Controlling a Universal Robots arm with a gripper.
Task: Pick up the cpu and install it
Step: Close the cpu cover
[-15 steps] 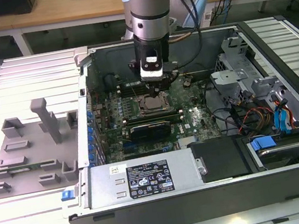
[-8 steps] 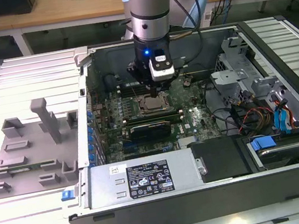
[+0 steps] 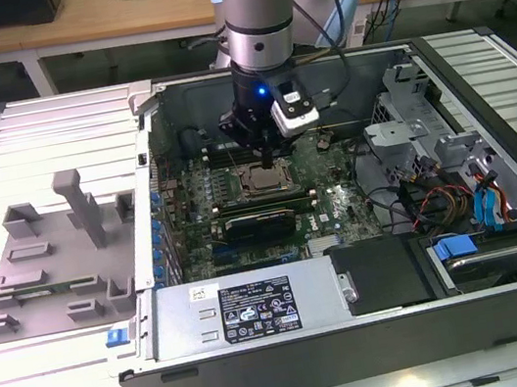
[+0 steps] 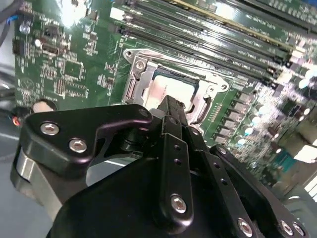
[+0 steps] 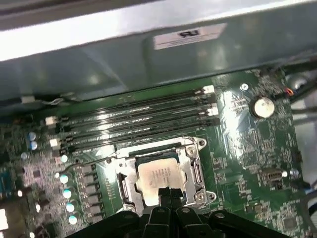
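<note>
Placement looks largely done: the cpu (image 5: pixel 156 172) lies flat inside the square socket frame (image 5: pixel 196 168) on the green board (image 3: pixel 339 202), its silver top showing and its edges roughly square with the frame. In the second wrist view the cpu (image 4: pixel 168 85) sits the same way, ringed by the frame (image 4: pixel 136 82). Whether it is fully seated, or the frame latched over it, cannot be told; judging from this, the pick-up is finished and only the final settling or locking may be left.

The gripper (image 5: pixel 168 193) has its two black fingers drawn narrow, tips side by side with nothing visible between them, at one edge of the cpu, touching it or just above it. In the exterior view the gripper (image 3: pixel 267 157) points straight down from the upright arm (image 3: pixel 254 15), directly over the cpu (image 3: pixel 263 181).

Long black memory slots (image 5: pixel 138 124) run just beyond the socket. All of this sits in the open computer case (image 3: pixel 362 340), which lies on a ribbed metal table (image 3: pixel 32 142), with a grey tray (image 3: pixel 50 250) right beside the case at the exterior view's left.
</note>
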